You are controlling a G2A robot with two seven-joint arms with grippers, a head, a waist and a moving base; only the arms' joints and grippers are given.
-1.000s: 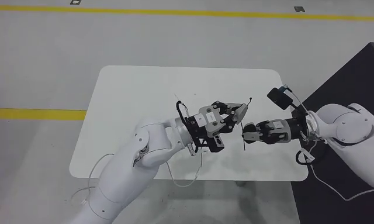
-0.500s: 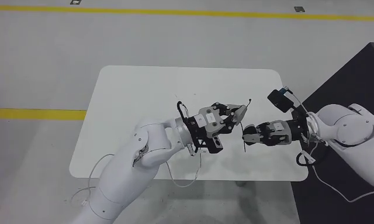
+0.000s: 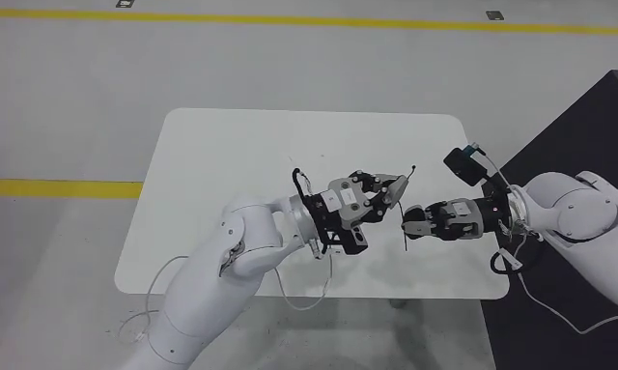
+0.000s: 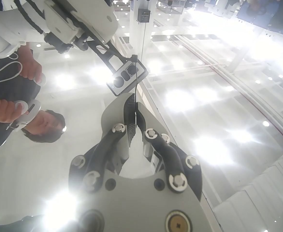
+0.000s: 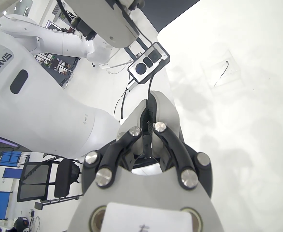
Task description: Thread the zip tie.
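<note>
Over the near right part of the white table (image 3: 241, 157), both grippers are pinching the thin black zip tie (image 4: 136, 85) up in the air.
Left gripper (image 3: 398, 187) is squeezing its fingers together on one stretch of it, and right gripper (image 3: 409, 221) is clamping another stretch just beside, closer to the near edge. The table's sitting on a grey floor (image 3: 290, 71), with yellow lines (image 3: 290, 20) running past the far edge and left edge and a dark mat (image 3: 579, 128) lying off the right edge.

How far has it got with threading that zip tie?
Done: the left gripper and right gripper each pinch the black zip tie, lifted above the table. In hand: holding the two close together. To do: no closed loop shows, so the threading itself seems not yet done.
</note>
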